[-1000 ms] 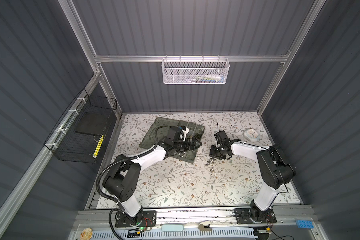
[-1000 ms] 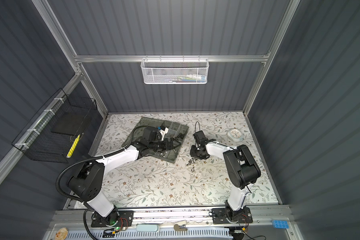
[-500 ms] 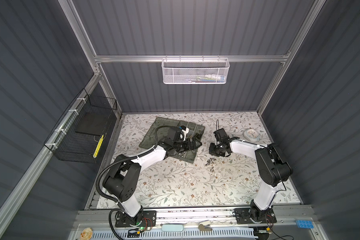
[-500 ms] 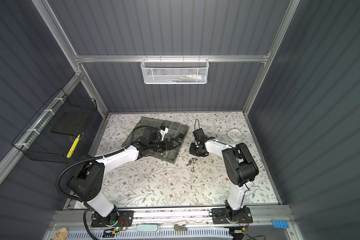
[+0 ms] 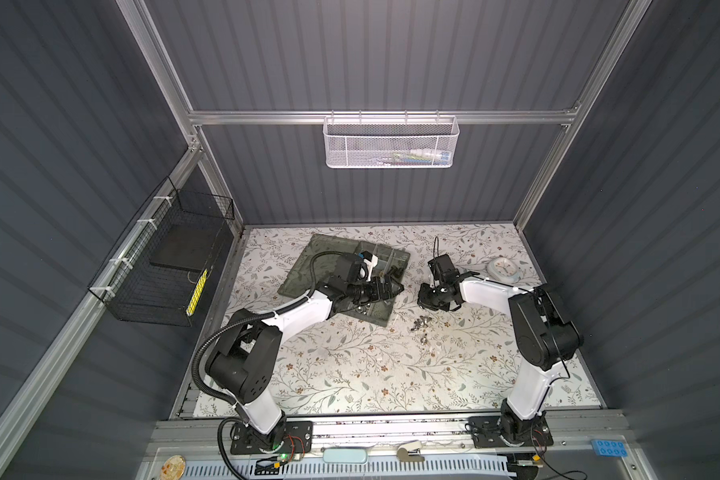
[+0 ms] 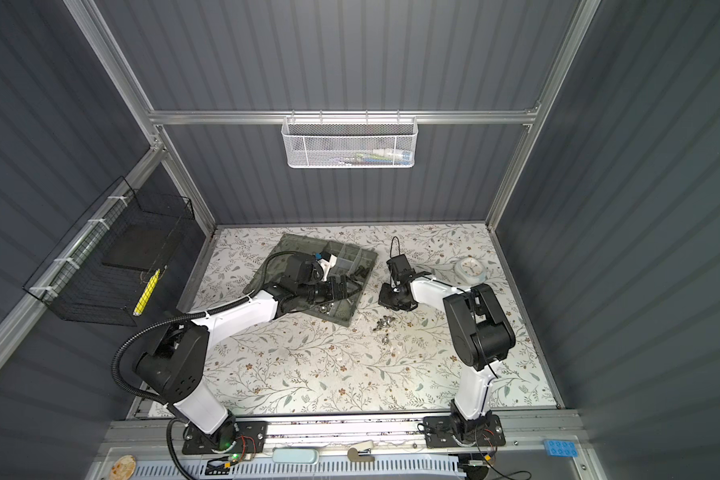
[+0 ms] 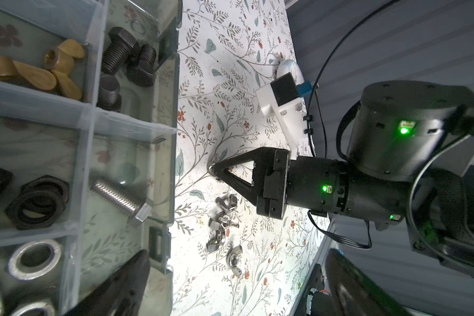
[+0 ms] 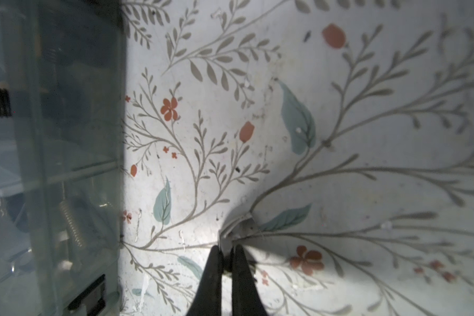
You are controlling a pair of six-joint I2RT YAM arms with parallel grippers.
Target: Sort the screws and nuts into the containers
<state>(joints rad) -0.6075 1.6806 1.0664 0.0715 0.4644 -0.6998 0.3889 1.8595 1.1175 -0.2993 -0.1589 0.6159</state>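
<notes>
The organiser box [image 5: 381, 320] [image 6: 341, 320] lies open on the flowered cover. In the left wrist view its containers [image 7: 167, 153] hold black screws [image 7: 121, 54], brass wing nuts [image 7: 39, 71], a silver screw [image 7: 121, 197], black nuts [image 7: 36, 202] and silver nuts [image 7: 34, 257]. Several loose silver wing nuts [image 5: 422, 322] [image 6: 383, 322] [image 7: 222, 219] lie right of the box. My right gripper [image 5: 420, 300] [image 6: 381, 301] [image 8: 226, 247] is shut, its tips pressed on the cover, which puckers there. A small silver glint [image 7: 211, 167] shows at its tip; whether it is held is unclear. My left gripper [image 5: 391, 286] [image 7: 236, 295] hovers open over the box.
A round white clock [image 5: 504, 268] [image 6: 469, 268] lies at the back right. A white mesh basket [image 5: 391, 141] hangs on the back wall. A black wire basket [image 5: 167, 266] hangs on the left wall. The box's lid [image 5: 321, 257] lies flat to the left of its compartments.
My right gripper has closed its jaws and shifted slightly left toward the box, tips down at the cover. The left arm has not moved.
</notes>
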